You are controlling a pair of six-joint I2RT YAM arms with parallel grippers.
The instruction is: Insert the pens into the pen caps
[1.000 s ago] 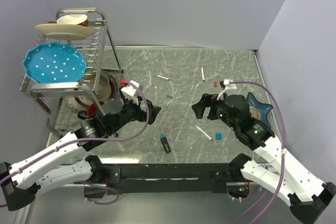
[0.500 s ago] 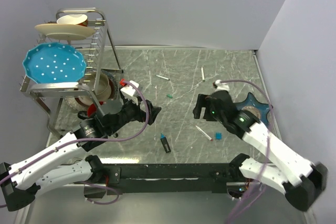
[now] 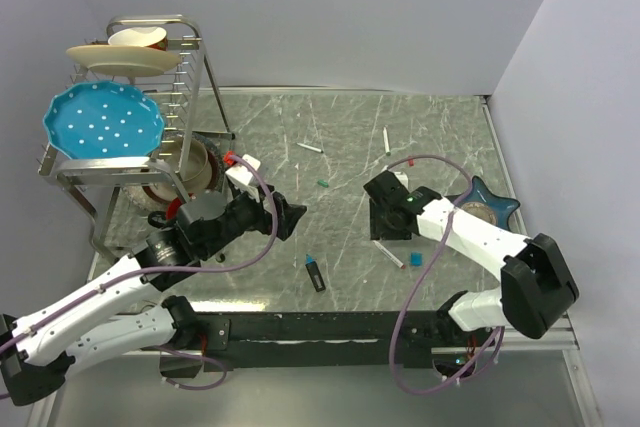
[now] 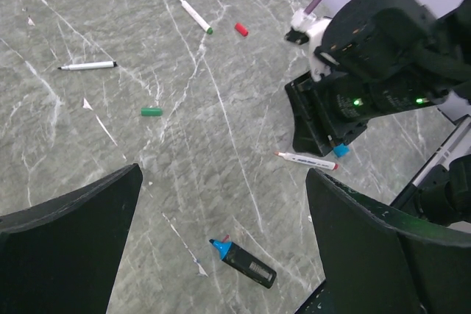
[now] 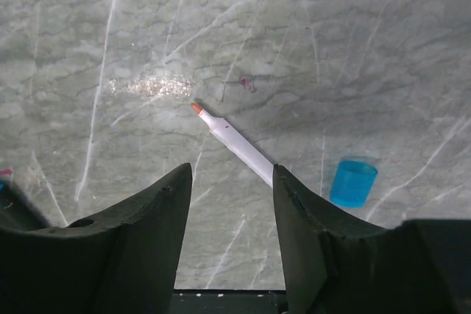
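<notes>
My right gripper (image 5: 231, 170) hangs low over a white pen with a red tip (image 5: 234, 143). Its jaws are partly open with only bare table between them. The pen's rear end runs behind the right fingertip (image 5: 283, 182). A blue pen cap (image 5: 353, 182) stands just right of that finger. From above, this pen (image 3: 389, 253) and the blue cap (image 3: 415, 258) lie beside the right gripper (image 3: 385, 219). My left gripper (image 3: 290, 219) is wide open and holds nothing, above a black pen with blue trim (image 4: 243, 262). A green cap (image 4: 151, 111) and a red cap (image 4: 241, 29) lie farther back.
Two more white pens (image 3: 310, 147) (image 3: 387, 140) lie toward the back of the marble table. A dish rack (image 3: 120, 162) with a blue plate (image 3: 103, 123) stands at the left. A dark star-shaped dish (image 3: 490, 205) sits at the right, under the right arm.
My right arm has swung in and lowered its gripper over the red-tipped pen, and its jaws have narrowed. The left arm has barely shifted and stays wide open.
</notes>
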